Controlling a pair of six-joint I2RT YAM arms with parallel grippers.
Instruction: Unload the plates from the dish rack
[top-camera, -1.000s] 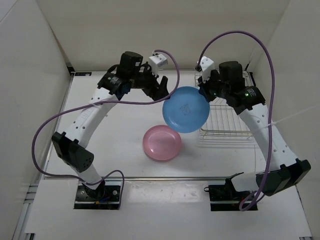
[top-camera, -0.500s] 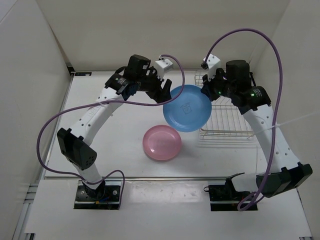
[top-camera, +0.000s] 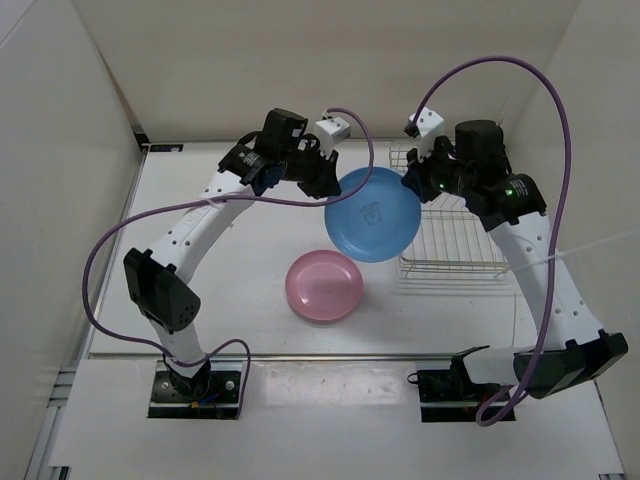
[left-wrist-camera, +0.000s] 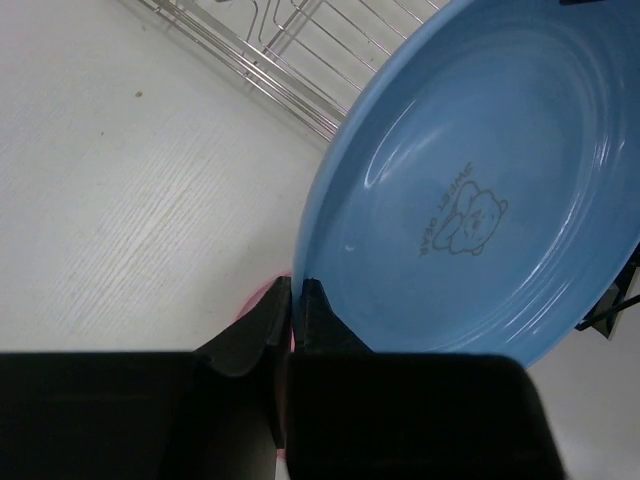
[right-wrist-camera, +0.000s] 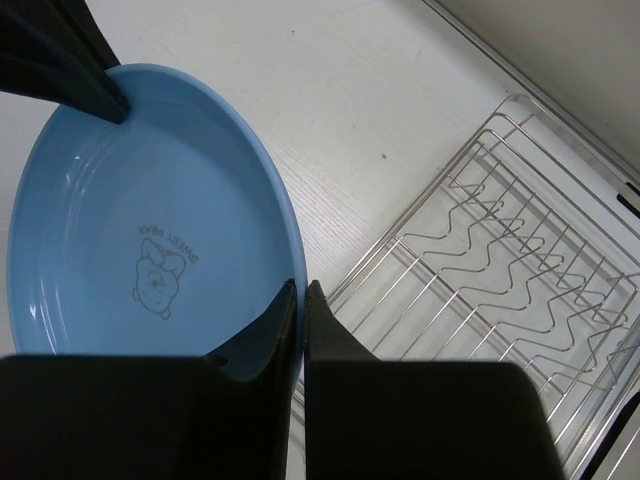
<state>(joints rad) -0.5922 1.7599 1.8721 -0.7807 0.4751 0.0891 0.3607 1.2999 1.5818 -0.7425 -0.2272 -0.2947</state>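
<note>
The light blue plate hangs tilted in the air between both arms, left of the dish rack. My left gripper is shut on its left rim, and the left wrist view shows the jaws pinching the blue plate at its edge. On the opposite rim my right gripper is shut too, its jaws clamping the blue plate. Flat on the table below lies the pink plate. No plate stands in the wire rack.
White walls enclose the table on the left, back and right. The rack sits against the back right corner. Purple cables loop above both arms. A sliver of the pink plate shows beside the left fingers.
My left gripper moved right to the blue plate's rim and shut on it. The right gripper kept its grip and the plate shifted slightly.
</note>
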